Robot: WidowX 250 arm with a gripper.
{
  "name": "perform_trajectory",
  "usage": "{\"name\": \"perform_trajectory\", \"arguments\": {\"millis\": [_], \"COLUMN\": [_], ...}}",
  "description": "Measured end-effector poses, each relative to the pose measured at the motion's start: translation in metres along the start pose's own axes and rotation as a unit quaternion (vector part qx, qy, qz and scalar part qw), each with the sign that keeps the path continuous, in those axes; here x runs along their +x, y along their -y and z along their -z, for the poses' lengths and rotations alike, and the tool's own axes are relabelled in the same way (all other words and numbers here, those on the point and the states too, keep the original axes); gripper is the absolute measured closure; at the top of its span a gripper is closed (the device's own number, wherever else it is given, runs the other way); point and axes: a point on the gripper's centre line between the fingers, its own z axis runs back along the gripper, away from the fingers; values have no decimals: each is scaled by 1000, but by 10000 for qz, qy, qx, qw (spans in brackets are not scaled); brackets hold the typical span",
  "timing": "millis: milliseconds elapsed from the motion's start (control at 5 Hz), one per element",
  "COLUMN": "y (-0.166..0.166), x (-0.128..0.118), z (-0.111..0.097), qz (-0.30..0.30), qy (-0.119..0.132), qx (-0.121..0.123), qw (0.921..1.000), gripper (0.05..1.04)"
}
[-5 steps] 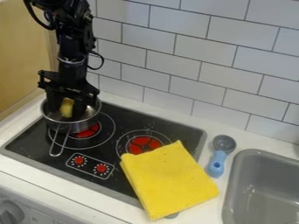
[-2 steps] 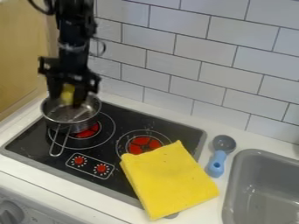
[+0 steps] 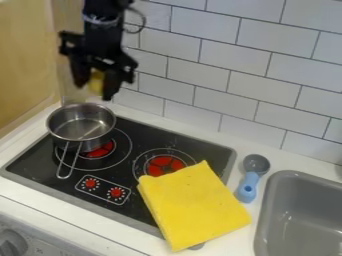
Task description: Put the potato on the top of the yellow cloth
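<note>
Potato (image 3: 97, 82): one, yellow, rounded, lighter on its lower part, surface otherwise blurred. Held in the air, partly hidden by the pincer (image 3: 95, 91), clear of the pot and well apart from the cloth.

Pincer: black, two-fingered, pointing down. Parted by about the potato's width, one finger to each side of it, gripping it between them; the fingers reach a little past the potato's lower end. Black arm (image 3: 102, 22) above, entering from the top edge.

Pot (image 3: 81, 134): one, steel, upright, open-topped, on the rear left part of the stove, below the pincer in the view. Long looped handle pointing toward the front.

Stove (image 3: 47, 175): black glass top, grey edging, two red burners (image 3: 165, 165) and two red printed dials (image 3: 91, 183) in a white outline.

Cloth (image 3: 194, 205): yellow, folded, lying flat across the stove's right front edge and onto the bench (image 3: 19, 195). A small grey piece (image 3: 196, 246) juts from under its near edge.

Scoop (image 3: 248, 187): blue handle, grey round bowl, on the bench between stove and sink.

Sink (image 3: 264, 220): grey, at right.

Wall (image 3: 234, 60): white tiles, dark joints.
</note>
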Motion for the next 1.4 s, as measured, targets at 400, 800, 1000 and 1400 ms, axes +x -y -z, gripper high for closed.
{"name": "perform_trajectory", "arguments": {"millis": [400,800,1000,1400], "y": [70,117,126,133], "x": [-24,-35,-40,-44], "z": [-30,-25,-4,27], "qz": [855,1371,1470,1596], "qy": [191,212,-55,-405], "qx": [-141,-282,-331,-293], "qw": [9961,9899,9886,9859], "gripper": [514,514,514,514]}}
